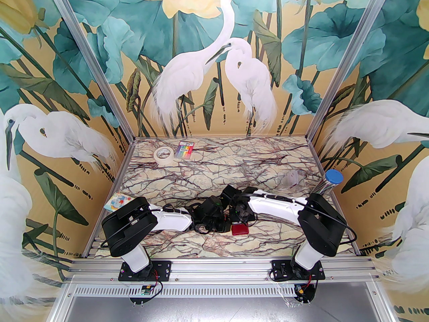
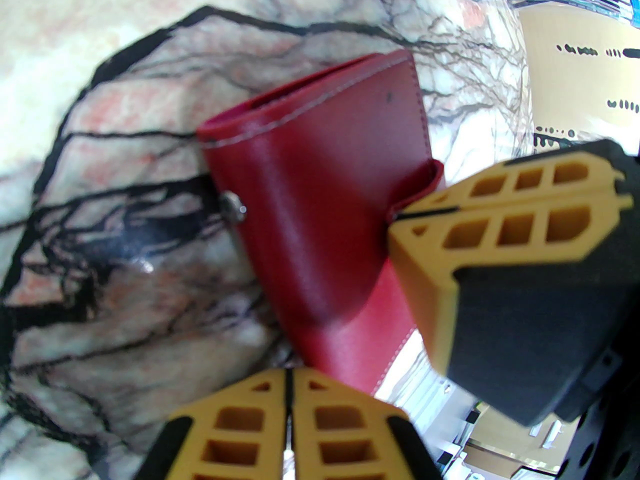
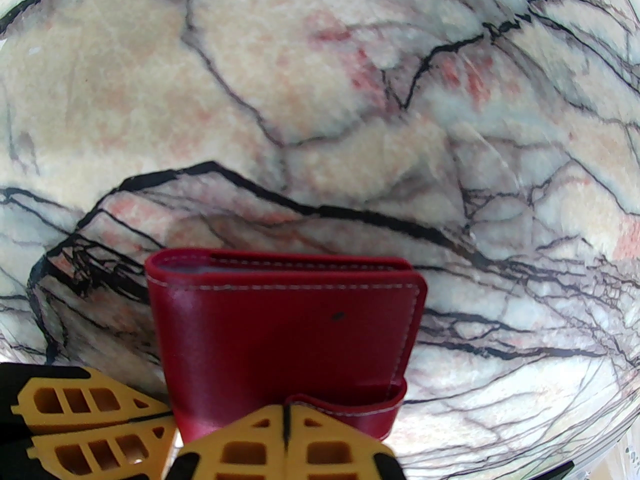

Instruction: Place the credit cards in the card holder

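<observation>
While both arms lean in over the near middle of the cream, dark-veined marble-patterned surface [image 1: 214, 176], the small dark red leather-look folding wallet [image 1: 240, 229] lies flat there, folded over, right between the two wrists. Look at the right claw [image 3: 287, 409]: its yellow fingers are clenched tip to tip on the wallet's snap tab [image 3: 360, 408], which curls up off the wallet's edge, unfastened, and runs into the seam between them. On the opposite edge the little metal snap stud [image 2: 233, 208] sits bare and catches the light. Now the left claw [image 2: 288, 374]: clenched as well, finger against finger and holding nothing, its tip just beside the wallet's near corner. I cannot tell whether it touches the leather. From the right wrist that same claw lies low at the wallet's left side, pointing in towards it. White stitching runs along the wallet's open mouth, and a pale grey-lilac sliver [image 3: 190, 266] shows just inside. It is too blurred to say whether that is a card. Well apart from all this, at the far left of the surface, a roll of cream masking tape [image 1: 164, 155] lies just beside a rainbow-striped packet [image 1: 186, 149]. A small clear plastic case [image 1: 292, 179] sits far right, with a clear tube with a blue cap [image 1: 330, 183] near it at the right edge. A colourful printed packet [image 1: 117, 201] rests at the left edge, by the left arm's elbow.
</observation>
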You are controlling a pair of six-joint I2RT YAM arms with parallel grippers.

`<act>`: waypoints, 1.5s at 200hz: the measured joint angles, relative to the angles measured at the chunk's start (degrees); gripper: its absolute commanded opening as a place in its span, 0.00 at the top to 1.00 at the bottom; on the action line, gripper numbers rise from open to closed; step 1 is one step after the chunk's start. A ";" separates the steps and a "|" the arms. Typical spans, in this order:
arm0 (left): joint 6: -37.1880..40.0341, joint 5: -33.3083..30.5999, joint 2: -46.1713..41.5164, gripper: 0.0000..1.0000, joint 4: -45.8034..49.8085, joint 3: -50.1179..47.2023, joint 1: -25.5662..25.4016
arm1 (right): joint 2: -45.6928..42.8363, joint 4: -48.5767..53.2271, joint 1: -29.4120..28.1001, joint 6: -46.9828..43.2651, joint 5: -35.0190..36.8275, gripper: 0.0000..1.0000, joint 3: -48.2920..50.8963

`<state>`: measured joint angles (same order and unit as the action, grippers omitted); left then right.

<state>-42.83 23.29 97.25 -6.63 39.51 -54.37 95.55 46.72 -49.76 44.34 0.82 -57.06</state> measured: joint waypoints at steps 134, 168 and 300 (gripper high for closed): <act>-0.07 0.22 -3.19 0.81 -1.55 -1.99 0.00 | -6.54 -8.11 4.48 0.02 -6.80 1.00 7.50; -2.08 3.19 -3.82 0.81 -7.87 -3.30 0.00 | -8.79 -10.69 5.79 0.04 -8.66 1.00 10.05; -5.66 4.11 2.14 0.92 -11.58 -1.16 -0.02 | -13.05 -14.82 9.92 0.02 -13.68 1.00 14.73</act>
<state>-48.49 27.40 99.39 -18.22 38.35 -54.39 82.50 31.90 -39.83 44.36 -12.86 -42.33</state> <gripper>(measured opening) 0.084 0.031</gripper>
